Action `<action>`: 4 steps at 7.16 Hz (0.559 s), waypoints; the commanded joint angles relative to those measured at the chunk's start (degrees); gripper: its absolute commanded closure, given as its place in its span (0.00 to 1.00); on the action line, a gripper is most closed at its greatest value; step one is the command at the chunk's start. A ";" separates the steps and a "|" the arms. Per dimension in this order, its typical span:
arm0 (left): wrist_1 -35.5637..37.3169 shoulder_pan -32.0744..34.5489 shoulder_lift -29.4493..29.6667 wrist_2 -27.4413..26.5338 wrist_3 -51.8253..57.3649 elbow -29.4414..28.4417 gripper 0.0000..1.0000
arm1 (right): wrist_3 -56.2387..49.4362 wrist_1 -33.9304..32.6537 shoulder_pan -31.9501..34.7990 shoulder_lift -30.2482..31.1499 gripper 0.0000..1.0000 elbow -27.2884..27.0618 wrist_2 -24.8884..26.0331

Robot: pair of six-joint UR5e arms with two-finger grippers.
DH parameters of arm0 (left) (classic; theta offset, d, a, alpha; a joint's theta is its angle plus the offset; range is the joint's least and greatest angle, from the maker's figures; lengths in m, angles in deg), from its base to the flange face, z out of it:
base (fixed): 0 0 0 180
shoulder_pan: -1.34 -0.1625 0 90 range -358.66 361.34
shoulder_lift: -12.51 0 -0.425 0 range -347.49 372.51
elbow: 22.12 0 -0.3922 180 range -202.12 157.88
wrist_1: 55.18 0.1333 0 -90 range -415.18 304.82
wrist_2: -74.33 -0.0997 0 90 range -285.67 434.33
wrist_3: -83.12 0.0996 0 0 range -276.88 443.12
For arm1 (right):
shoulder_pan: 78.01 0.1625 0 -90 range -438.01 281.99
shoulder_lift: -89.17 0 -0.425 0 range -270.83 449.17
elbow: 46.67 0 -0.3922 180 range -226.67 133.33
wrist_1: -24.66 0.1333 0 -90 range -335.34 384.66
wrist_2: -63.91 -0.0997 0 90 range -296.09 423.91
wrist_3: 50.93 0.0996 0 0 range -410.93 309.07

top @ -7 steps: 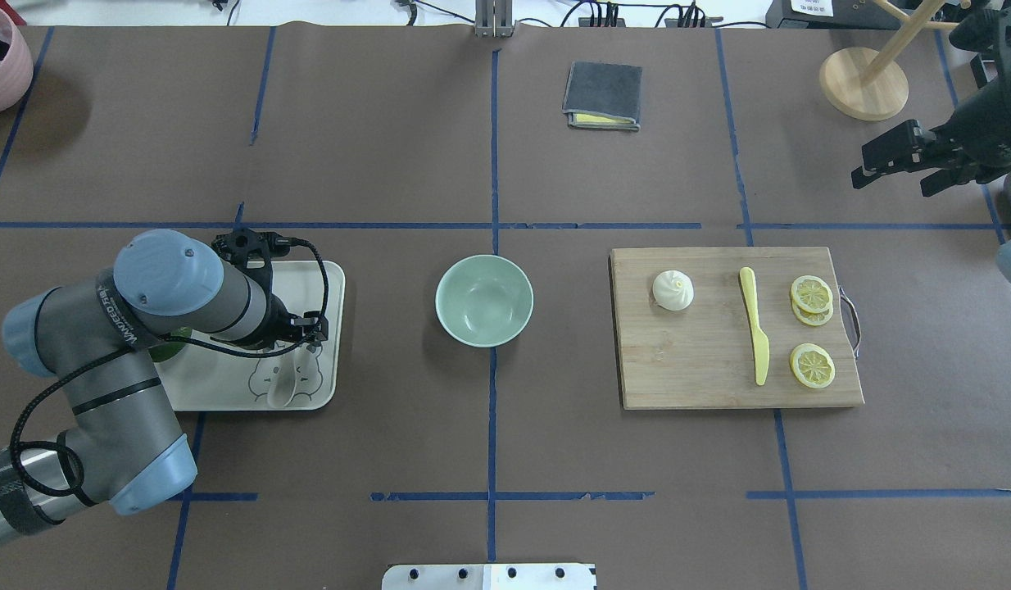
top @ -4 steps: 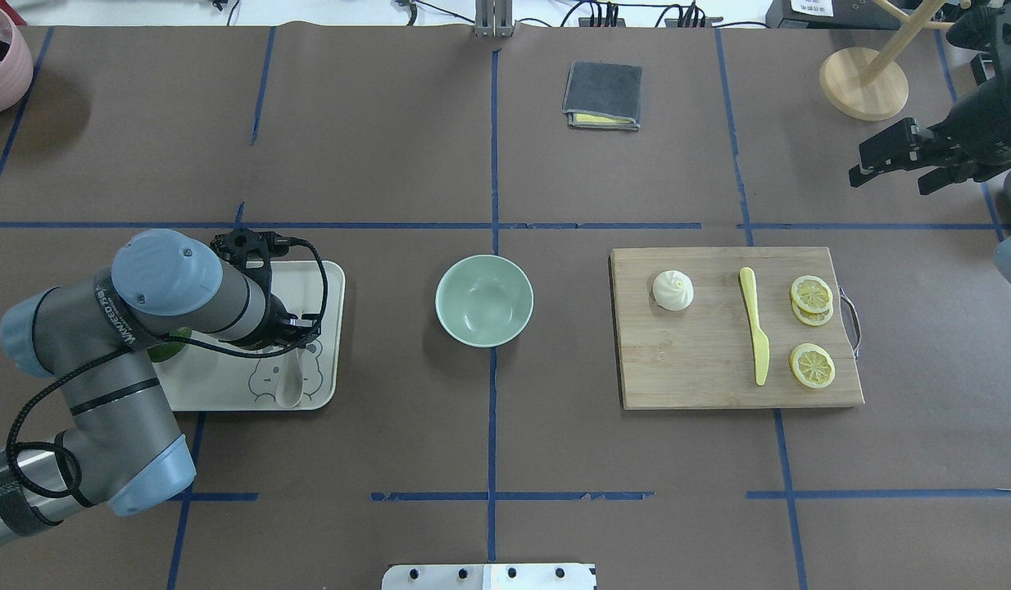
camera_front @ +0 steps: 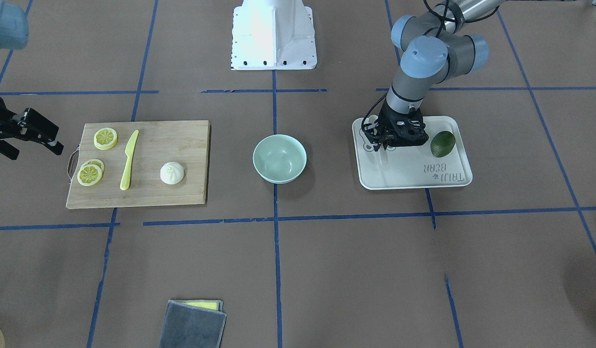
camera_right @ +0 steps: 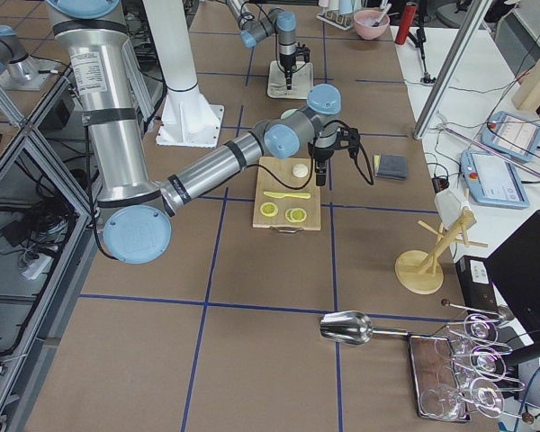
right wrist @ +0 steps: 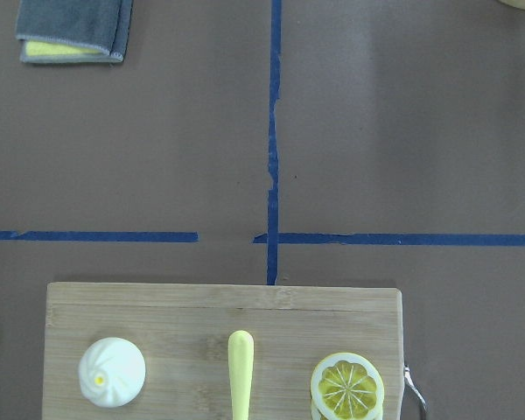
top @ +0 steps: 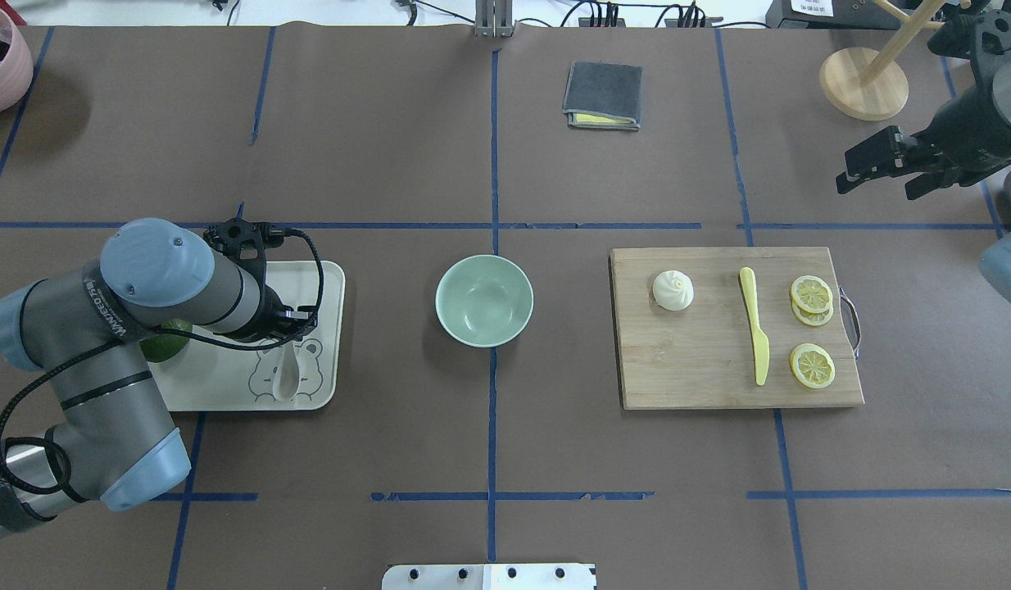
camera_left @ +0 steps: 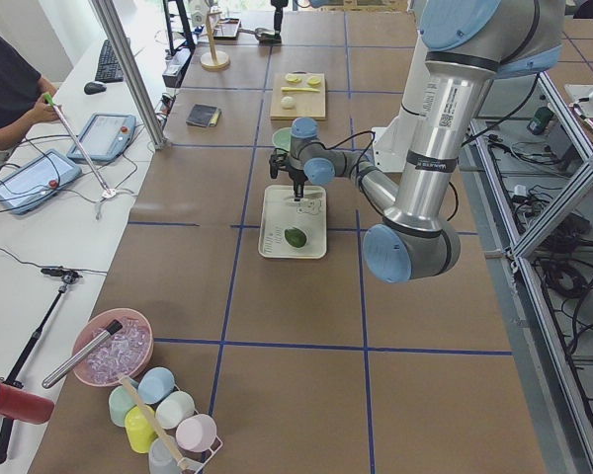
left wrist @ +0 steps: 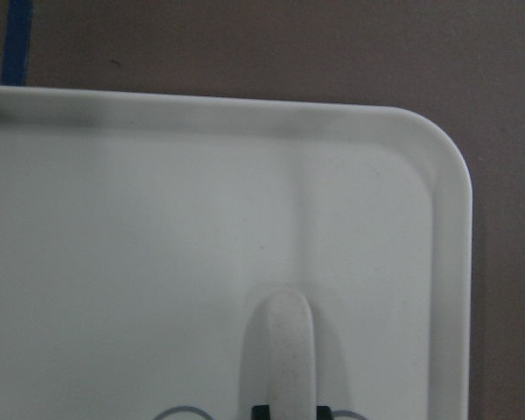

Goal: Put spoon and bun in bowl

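At left, the left gripper (top: pixel 296 328) sits low over the white tray (top: pixel 325 279), its claw apparently pinched on the handle of the spoon (top: pixel 285 375); an avocado (top: pixel 163 340) shares the tray. The spoon pickup seems under way, and next it likely needs lifting and carrying rightward to the bowl (top: pixel 484 300), empty at centre. Further right, the bun (top: pixel 673 290) sits on the cutting board (top: pixel 686 369). Beyond it the right gripper (top: pixel 878 182) hovers, claw spread, holding nothing.

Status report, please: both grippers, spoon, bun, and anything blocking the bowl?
Left gripper shut on spoon, over tray. Right gripper open, clear of board. Bun on board, untouched. Bowl empty, nothing in the way.
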 commanded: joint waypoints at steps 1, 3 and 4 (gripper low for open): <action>0.97 4.98 0.71 0.58 0.50 2.27 1.00 | 3.47 0.50 -4.52 -0.43 0.00 0.47 2.84; 1.06 8.77 3.95 5.12 0.24 2.73 1.00 | 9.43 0.59 -11.63 -4.11 0.00 1.61 9.42; 1.06 9.13 5.70 5.59 -0.63 2.55 1.00 | 13.13 0.59 -15.49 -6.47 0.00 2.39 13.02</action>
